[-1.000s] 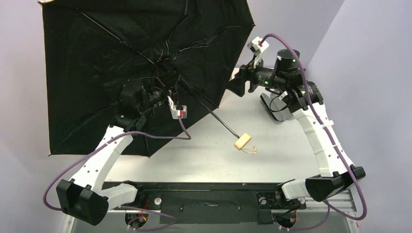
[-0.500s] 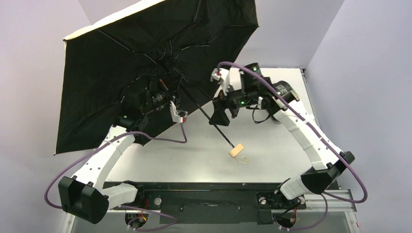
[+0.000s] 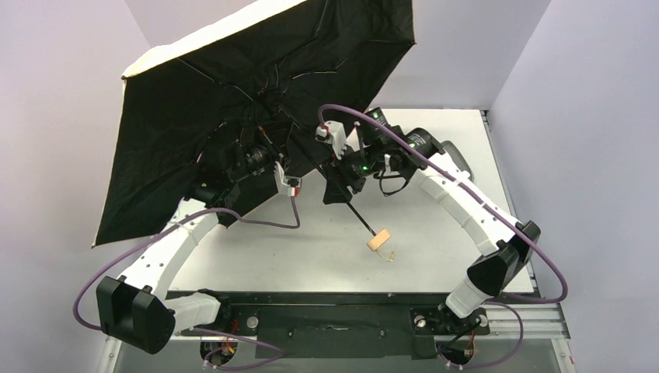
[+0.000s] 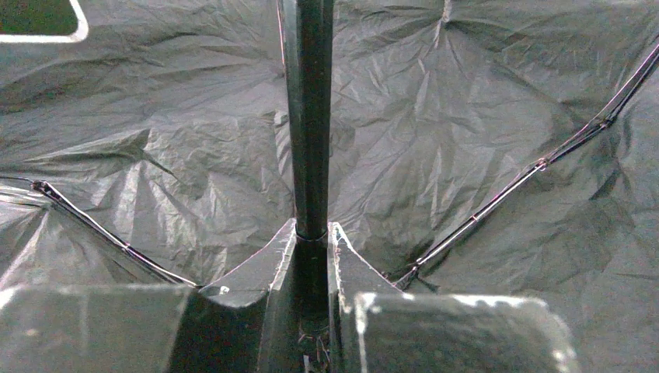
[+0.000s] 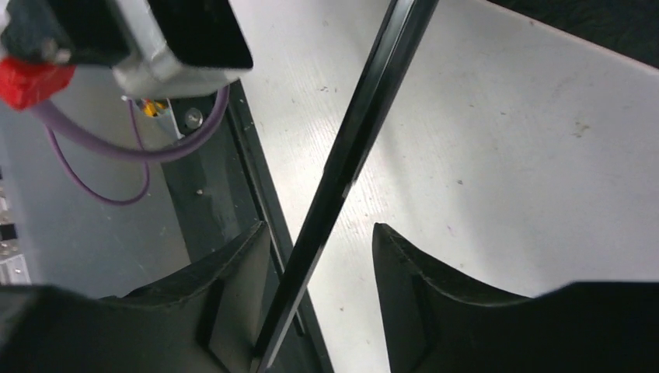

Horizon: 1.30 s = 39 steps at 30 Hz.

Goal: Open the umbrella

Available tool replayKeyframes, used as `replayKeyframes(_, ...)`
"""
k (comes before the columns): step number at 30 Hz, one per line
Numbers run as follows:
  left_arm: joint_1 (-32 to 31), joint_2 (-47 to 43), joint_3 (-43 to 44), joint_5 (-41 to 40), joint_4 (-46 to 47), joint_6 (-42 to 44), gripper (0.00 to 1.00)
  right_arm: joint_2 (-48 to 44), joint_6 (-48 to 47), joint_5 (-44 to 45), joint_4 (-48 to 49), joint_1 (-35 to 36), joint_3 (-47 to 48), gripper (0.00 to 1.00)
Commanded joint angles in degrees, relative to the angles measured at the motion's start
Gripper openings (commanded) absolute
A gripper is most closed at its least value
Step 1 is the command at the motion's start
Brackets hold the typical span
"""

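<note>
The umbrella (image 3: 194,116) is open, its black underside facing the top camera and a tan edge along the upper left. Its thin black shaft (image 3: 356,216) slants down to the small tan handle (image 3: 378,240) above the table. My left gripper (image 3: 286,155) is shut on the shaft near the hub; in the left wrist view (image 4: 312,233) both fingers press the shaft (image 4: 308,116). My right gripper (image 3: 336,189) is open and straddles the shaft lower down; in the right wrist view (image 5: 320,227) the shaft (image 5: 365,116) runs between the fingers, close to the left one.
The white table (image 3: 435,225) lies below the handle. The canopy covers the table's back left and reaches the rear wall. Thin ribs (image 4: 513,183) cross the fabric. The left wrist camera (image 5: 179,39) and its purple cable hang close to the right gripper.
My right arm has swung left from the canopy's edge to the shaft, and its open fingers now sit around it. The canopy has tilted to the right. The left gripper keeps its hold.
</note>
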Motion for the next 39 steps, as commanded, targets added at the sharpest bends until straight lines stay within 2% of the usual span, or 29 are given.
replayKeyframes(1,-0.36,-0.31,2.53,3.12,3.65,-2.11,0.00,2.39,6.63,-4.79,5.77,0.20,2.86,0.46)
replayKeyframes(3,-0.35,-0.16,2.92,4.47,2.95,-2.31,0.00,3.95,10.63,-7.96,8.14,-0.07,3.66,0.31)
replayKeyframes(4,-0.36,0.12,2.93,4.77,2.85,-2.09,0.00,4.96,12.67,-9.78,9.50,-0.16,3.96,0.15)
replayKeyframes(6,-0.36,0.76,2.98,4.97,3.36,-1.82,0.00,5.93,15.19,-11.45,11.19,-0.50,4.65,0.00)
replayKeyframes(8,-0.36,1.37,3.08,4.44,4.74,-3.60,0.00,6.12,18.01,-13.18,13.42,-1.24,4.69,0.00)
replayKeyframes(9,-0.36,1.52,3.17,4.01,5.16,-4.36,0.03,6.13,19.09,-13.68,15.50,-1.89,4.41,0.00)
replayKeyframes(12,-0.34,1.89,3.61,3.40,7.32,-10.02,0.23,4.56,26.68,-15.28,23.41,-3.91,0.90,0.00)
replayKeyframes(13,-0.29,1.87,3.50,3.00,7.54,-10.95,0.35,3.72,29.31,-15.08,31.47,-4.36,-1.03,0.00)
replayKeyframes(14,-0.22,1.79,3.42,2.81,7.72,-12.42,0.39,1.47,35.31,-14.85,36.24,-5.35,-5.30,0.00)
replayKeyframes(15,-0.20,1.73,3.08,2.37,7.96,-13.21,0.44,0.29,39.39,-14.09,48.34,-5.92,-7.95,0.00)
replayKeyframes(16,-0.19,1.51,2.90,2.18,8.22,-14.83,0.47,-1.52,47.67,-13.57,55.22,-7.13,-12.83,0.00)
replayKeyframes(17,-0.15,1.26,2.44,1.87,8.59,-15.60,0.52,-2.13,55.48,-12.61,66.36,-7.77,-14.70,0.00)
replayKeyframes(19,0.08,0.86,1.73,1.64,9.09,-17.95,0.61,-2.86,59.68,-11.40,71.97,-9.16,-16.91,0.00)
replayKeyframes(22,0.24,0.37,1.34,0.65,9.71,-23.05,0.77,-4.03,61.09,-9.81,76.09,-9.86,-17.37,0.00)
replayKeyframes(25,0.25,-0.43,1.74,-0.21,9.81,-29.75,0.81,-4.21,62.30,-7.11,78.37,-10.48,-16.14,0.00)
replayKeyframes(30,0.21,-2.44,4.33,0.30,5.65,-51.32,0.82,-5.24,62.57,1.02,78.01,-11.70,-14.30,0.00)
replayKeyframes(31,0.22,-2.59,5.15,-0.21,5.08,-60.06,0.82,-5.95,62.59,2.38,78.01,-11.98,-14.44,0.00)
replayKeyframes(32,0.28,-2.47,7.16,-0.34,3.59,-64.76,0.82,-6.23,62.59,5.18,77.95,-12.04,-14.58,0.00)
replayKeyframes(33,0.43,-2.33,8.20,0.05,2.78,-74.45,0.81,-6.88,62.74,6.52,78.02,-12.15,-14.97,0.00)
replayKeyframes(34,0.52,-2.05,10.07,0.63,1.34,-78.94,0.81,-7.40,62.98,9.18,78.41,-12.17,-15.24,0.00)
replayKeyframes(35,0.67,-1.90,10.84,2.57,0.95,-88.61,0.81,-7.66,63.06,10.33,78.65,-12.16,-15.80,0.00)
replayKeyframes(38,0.61,-0.35,13.40,8.58,3.30,-108.18,0.80,-8.58,63.18,16.26,80.21,-11.71,-16.83,0.00)
replayKeyframes(39,0.60,0.09,13.34,10.91,5.01,-118.93,0.79,-8.69,63.25,19.00,80.34,-11.55,-17.18,0.00)
